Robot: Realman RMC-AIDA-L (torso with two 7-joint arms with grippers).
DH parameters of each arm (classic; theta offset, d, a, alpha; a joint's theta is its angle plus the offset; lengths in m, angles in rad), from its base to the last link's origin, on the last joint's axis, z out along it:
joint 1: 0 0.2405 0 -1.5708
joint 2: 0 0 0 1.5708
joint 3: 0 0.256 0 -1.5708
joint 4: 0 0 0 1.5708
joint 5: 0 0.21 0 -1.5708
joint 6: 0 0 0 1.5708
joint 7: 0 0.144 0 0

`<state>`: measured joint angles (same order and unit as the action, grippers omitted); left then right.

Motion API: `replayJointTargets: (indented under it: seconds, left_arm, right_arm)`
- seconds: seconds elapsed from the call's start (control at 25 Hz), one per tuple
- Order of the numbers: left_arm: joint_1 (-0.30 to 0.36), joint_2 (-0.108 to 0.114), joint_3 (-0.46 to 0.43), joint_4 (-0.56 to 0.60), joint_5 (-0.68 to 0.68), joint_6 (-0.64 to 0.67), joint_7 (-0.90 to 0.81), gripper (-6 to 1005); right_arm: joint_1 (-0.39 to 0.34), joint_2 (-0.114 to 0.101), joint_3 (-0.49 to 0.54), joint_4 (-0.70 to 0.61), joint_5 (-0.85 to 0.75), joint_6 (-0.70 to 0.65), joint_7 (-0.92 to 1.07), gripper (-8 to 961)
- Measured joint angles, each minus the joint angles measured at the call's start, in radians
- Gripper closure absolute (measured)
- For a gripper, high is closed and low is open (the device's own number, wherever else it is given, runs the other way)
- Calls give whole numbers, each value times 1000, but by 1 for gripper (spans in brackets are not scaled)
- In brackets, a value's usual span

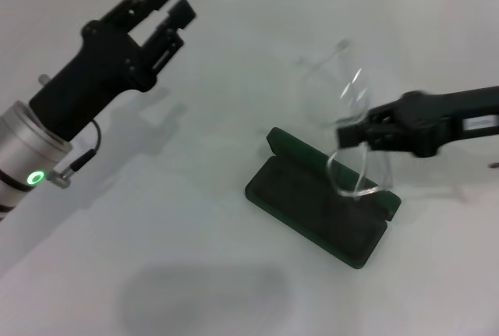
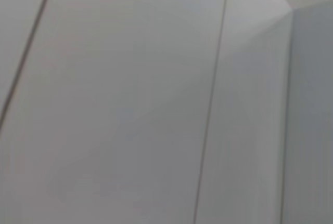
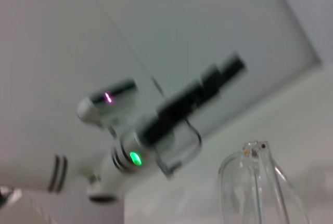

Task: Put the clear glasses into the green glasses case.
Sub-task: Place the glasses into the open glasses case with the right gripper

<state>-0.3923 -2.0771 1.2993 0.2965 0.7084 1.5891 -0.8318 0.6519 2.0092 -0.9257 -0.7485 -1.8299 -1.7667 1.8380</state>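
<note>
1. The right gripper [image 1: 355, 135] was clamped on the clear glasses [image 1: 355, 160], holding them in the air just above the open green glasses case [image 1: 320, 207].
2. The glasses were lifted but not yet in the case; lowering and release remained.
3. The right arm reached in well above the table from the counter's right edge; the left gripper [image 1: 168, 5] hung raised and empty, fingers parted, near the far left corner.

Bright, even light from above. Soft grey shadows on the white table [image 1: 195, 219], one under the left gripper [image 1: 170, 2], one big smudge near the front edge. Little white glints on the clear glasses [image 1: 355, 129] by the right gripper's [image 1: 347, 135] jaws. Blurred and smeary in both wrist views.
</note>
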Motion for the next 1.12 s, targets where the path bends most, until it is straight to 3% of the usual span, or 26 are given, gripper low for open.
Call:
replayJointTargets:
  seconds: [0.24, 0.56, 1.12]
  left_arm:
    - [7, 7, -15, -3, 2, 0, 2, 506]
    - [5, 10, -16, -4, 3, -1, 2, 507]
    - [-2, 25, -13, 5, 16, -27, -47, 507]
  right_arm:
    - [111, 3, -149, -94, -123, 40, 170, 835]
    - [141, 7, -329, -322, -214, 67, 405, 834]
    - [271, 14, -595, -338, -342, 177, 633, 832]
